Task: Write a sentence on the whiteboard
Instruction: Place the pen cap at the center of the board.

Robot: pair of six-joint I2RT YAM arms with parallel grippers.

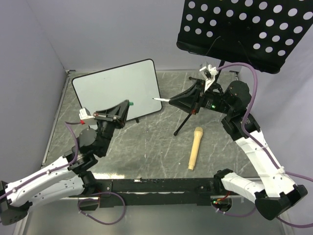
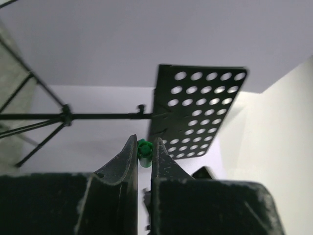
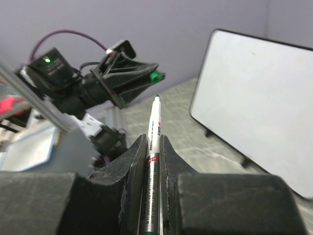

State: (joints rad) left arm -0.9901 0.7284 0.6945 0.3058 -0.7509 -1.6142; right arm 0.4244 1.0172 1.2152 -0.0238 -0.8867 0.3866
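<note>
music stand far right corner | whiteboard far left, up on its little feet | right gripper clamped on a marker, tip in the air, clear of the board | left gripper pinching a green cap by the board's near edge

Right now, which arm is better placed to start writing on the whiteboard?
Right. The right gripper is shut on the uncapped marker, its tip pointing toward the left gripper's green cap. The left gripper holds only the green cap, so it cannot write.
</note>
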